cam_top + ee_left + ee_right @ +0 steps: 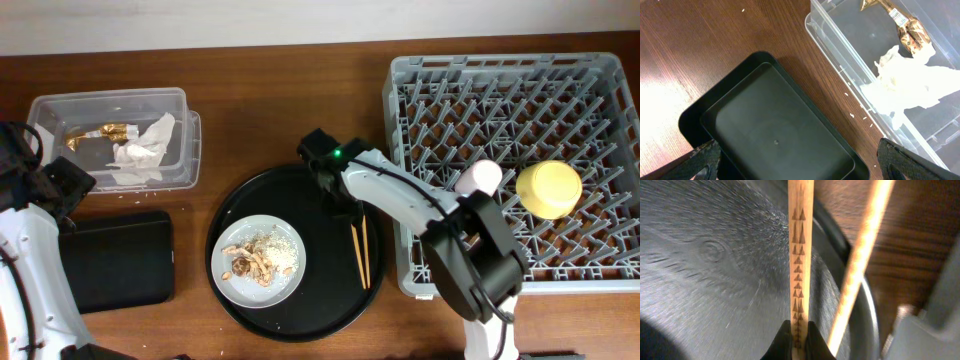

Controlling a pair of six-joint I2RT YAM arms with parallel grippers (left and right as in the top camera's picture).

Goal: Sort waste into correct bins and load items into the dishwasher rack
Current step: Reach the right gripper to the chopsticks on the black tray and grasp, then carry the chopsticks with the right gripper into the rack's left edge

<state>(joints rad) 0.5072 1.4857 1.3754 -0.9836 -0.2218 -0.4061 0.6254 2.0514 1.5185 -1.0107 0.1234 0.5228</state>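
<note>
My right gripper (349,213) is shut on one wooden chopstick (800,255) at the right side of the round tray. The second chopstick (860,265) lies loose beside it; the pair (360,250) shows in the overhead view. The pale plate (291,278) holds beige food scraps (252,262). The clear box (60,105) holds the gold wrapper (100,133) and the white napkin (145,148). My left gripper (800,167) is open and empty over the shallow black tray (775,125). The grey rack (600,90) holds the yellow bowl (548,188) and the pink cup (480,178). The blue cup is out of view.
The large round black tray (330,290) sits mid-table, against the rack's left wall. The shallow black tray (120,260) lies just below the clear box (840,45), which shows the wrapper (905,30) and napkin (910,85). The right arm crosses the rack's front-left corner.
</note>
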